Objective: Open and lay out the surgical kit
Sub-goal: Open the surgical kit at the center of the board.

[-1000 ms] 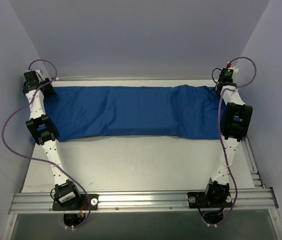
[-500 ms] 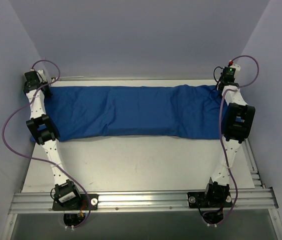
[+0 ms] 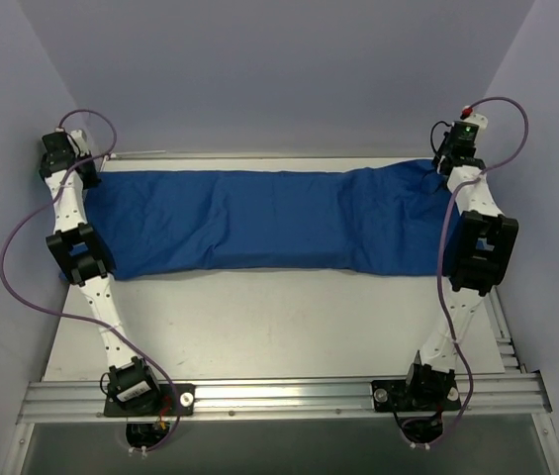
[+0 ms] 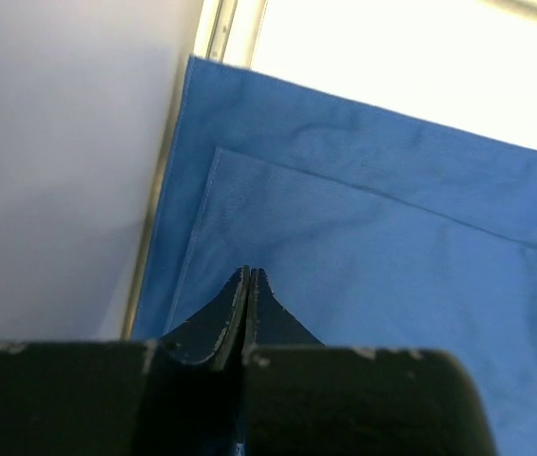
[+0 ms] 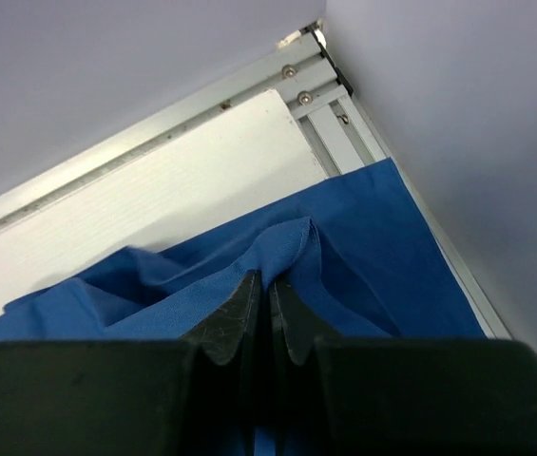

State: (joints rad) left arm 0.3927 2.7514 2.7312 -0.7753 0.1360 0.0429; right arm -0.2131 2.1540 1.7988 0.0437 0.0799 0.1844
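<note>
We had both arms reaching far out, left arm [image 3: 66, 203] and right arm [image 3: 469, 193] spread wide apart; left fingers [image 4: 216, 321] and right fingers [image 5: 230, 321] were pressed tight shut.

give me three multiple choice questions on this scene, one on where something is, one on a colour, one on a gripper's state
1. Where does the cloth wrap lie on the table?
A. stretched along the far side
B. beside the arm bases
C. hanging off the near rail

2. What colour is the cloth wrap?
A. green
B. white
C. blue

3. How is the right gripper?
A. wide open above bare table
B. shut on a raised fold of the cloth wrap
C. shut on a steel tray

Answers: 1 A, the top view shows it spread across the far side. 2 C, it is blue in every view. 3 B, the right wrist view shows the jaws together with a fold pinched at their tips.
</note>
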